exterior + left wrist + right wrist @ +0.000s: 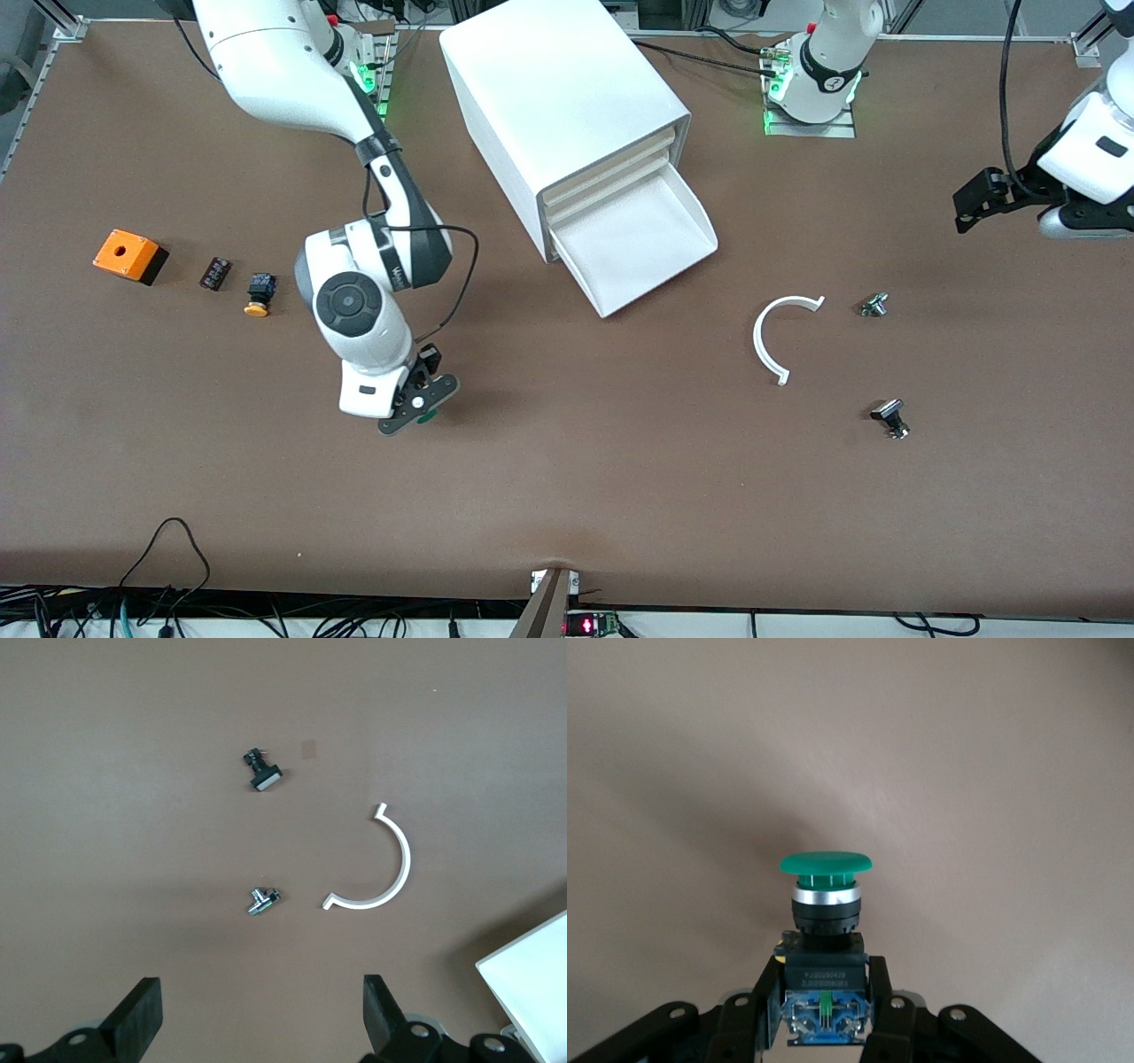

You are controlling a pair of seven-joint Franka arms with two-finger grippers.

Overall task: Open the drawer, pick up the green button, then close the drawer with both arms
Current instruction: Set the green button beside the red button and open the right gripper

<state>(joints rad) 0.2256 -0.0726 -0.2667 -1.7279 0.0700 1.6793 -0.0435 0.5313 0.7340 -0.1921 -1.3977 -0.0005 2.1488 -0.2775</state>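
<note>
Bottom drawer (pixel 633 248) of the big white plastic cabinet (pixel 563 106) — a wide, shallow white tray with a flared front lip — stands pulled out and looks bare inside; the three drawers above it are shut. So the opening looks done, and so does the taking: the right gripper (pixel 423 406) has its black fingers clamped on the dark blue-black body of the small pushbutton with the round green cap (pixel 825 904), over bare brown table (pixel 567 496) between the cabinet and the front camera, toward the right arm's end. From the front, only a sliver of green shows under the fingers; the button hangs clear of the tabletop. In the right wrist view the cap is smooth and domed, seated on a bright metal collar above a black neck, with a printed label and blue contact block lower down. What seems left: set the button down and push the drawer shut. The left gripper (pixel 974 202) waits over the left arm's end of the table, fingers spread wide and holding nothing. Lying about: a white plastic half-ring (pixel 780 337), two small dark-and-metal parts (pixel 874 305) (pixel 891 416), a yellow-capped pushbutton (pixel 258 294), a small black block (pixel 215 272), an orange box (pixel 129 255).
</note>
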